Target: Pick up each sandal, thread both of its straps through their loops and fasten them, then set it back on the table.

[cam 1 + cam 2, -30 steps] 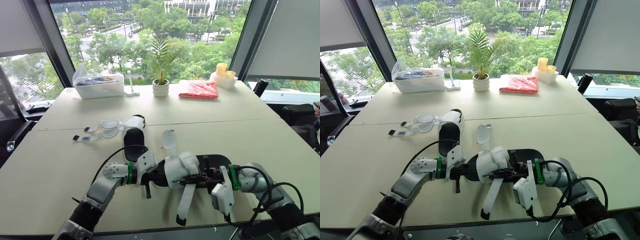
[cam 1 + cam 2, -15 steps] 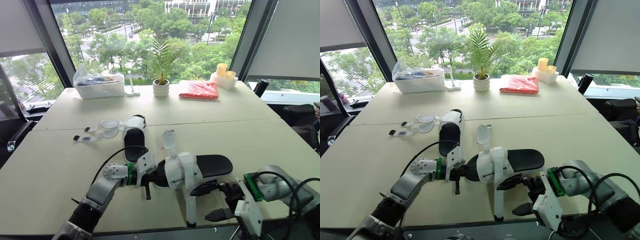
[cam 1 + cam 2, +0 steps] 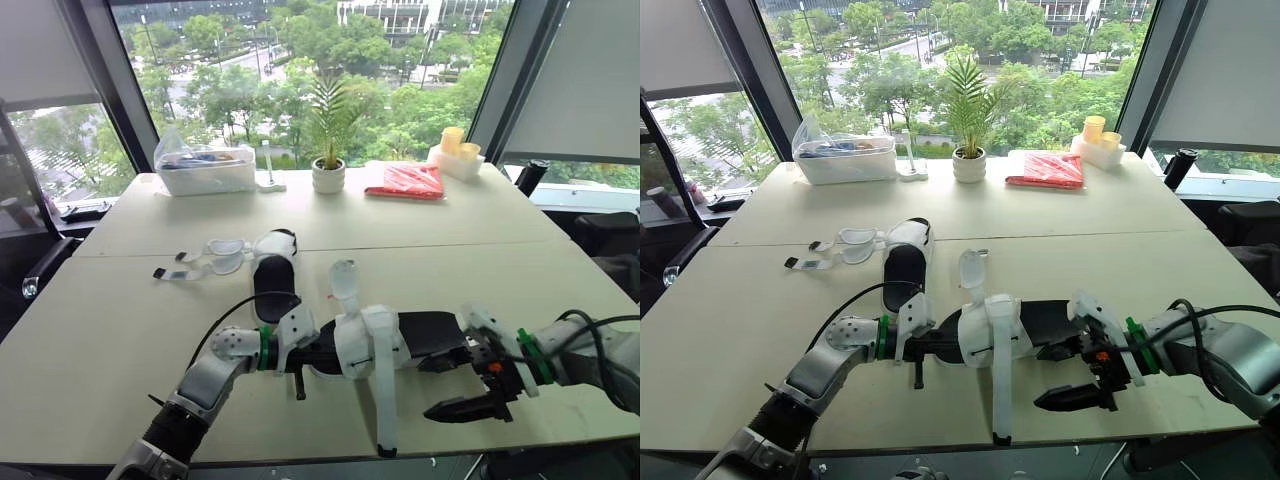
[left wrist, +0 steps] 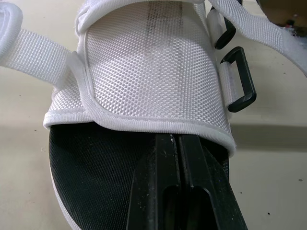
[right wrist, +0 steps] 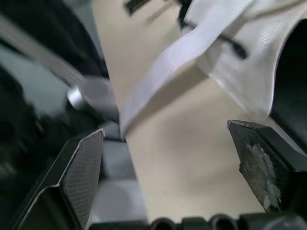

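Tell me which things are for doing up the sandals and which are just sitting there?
For the job: near sandal, its loose strap, far sandal, left end effector, right end effector.

Just lying about: potted plant, clear plastic tub, red packet, yellow cups.

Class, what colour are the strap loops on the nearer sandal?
Black loops against the sandal's white woven upper; clearest in the left wrist view.

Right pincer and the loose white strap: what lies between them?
Bare tabletop separates the open right pincer from the strap, seen in the right wrist view.
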`<action>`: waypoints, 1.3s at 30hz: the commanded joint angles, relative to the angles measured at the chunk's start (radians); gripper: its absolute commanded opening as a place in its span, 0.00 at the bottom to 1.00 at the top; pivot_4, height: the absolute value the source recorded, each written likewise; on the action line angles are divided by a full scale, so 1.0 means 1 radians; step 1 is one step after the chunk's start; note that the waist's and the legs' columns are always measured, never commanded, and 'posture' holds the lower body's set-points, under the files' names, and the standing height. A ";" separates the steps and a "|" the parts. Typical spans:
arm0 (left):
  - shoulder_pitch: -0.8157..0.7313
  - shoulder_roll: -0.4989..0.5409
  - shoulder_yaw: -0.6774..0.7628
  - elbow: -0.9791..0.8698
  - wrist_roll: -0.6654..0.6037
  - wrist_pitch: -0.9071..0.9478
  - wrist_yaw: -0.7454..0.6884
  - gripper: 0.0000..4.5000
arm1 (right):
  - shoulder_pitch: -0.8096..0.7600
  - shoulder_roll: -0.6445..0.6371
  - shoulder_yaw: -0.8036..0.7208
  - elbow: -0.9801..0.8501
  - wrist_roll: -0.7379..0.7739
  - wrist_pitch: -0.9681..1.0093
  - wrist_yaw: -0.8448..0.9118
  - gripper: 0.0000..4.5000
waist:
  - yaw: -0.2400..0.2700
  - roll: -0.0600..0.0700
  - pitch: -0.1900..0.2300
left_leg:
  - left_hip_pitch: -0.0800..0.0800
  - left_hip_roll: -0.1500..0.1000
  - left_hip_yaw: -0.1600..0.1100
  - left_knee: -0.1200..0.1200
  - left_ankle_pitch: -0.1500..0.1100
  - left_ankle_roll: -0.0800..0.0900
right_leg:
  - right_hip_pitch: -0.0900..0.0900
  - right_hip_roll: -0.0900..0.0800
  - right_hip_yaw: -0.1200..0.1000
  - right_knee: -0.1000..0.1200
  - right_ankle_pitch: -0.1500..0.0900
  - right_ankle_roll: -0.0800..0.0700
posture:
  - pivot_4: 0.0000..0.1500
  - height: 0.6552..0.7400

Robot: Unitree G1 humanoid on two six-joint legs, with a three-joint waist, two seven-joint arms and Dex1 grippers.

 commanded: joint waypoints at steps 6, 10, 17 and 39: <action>0.022 0.013 -0.029 0.020 0.028 0.020 -0.017 0.00 | 0.005 0.172 -0.097 -0.071 0.234 0.383 -0.206 0.99 | 0.001 0.000 0.000 | -0.001 0.000 0.001 0.000 -0.001 0.002 | -0.001 -0.001 0.000 -0.001 0.002 0.003 | 1.00 1.00; 0.028 0.014 -0.030 0.011 0.027 0.024 -0.016 0.00 | 0.005 0.297 -0.152 -0.051 0.288 0.448 -0.343 0.99 | 0.000 -0.002 -0.001 | -0.001 0.000 0.001 0.000 -0.001 0.002 | -0.001 0.000 0.000 -0.001 0.002 0.003 | 1.00 1.00; 0.030 0.010 -0.035 0.009 0.028 0.025 -0.014 0.00 | -0.004 0.411 -0.218 -0.010 0.320 0.543 -0.471 0.81 | 0.000 -0.002 -0.001 | -0.001 -0.001 0.001 0.000 -0.001 0.002 | -0.001 0.000 0.000 0.000 0.002 0.004 | 1.00 1.00; 0.018 -0.004 -0.042 0.027 0.037 0.013 -0.014 0.00 | -0.602 0.492 -0.259 0.417 0.299 0.742 -0.387 0.01 | 0.002 -0.002 -0.001 | -0.002 -0.001 0.001 0.000 -0.001 0.002 | -0.001 0.000 0.000 -0.001 0.002 0.003 | 1.00 1.00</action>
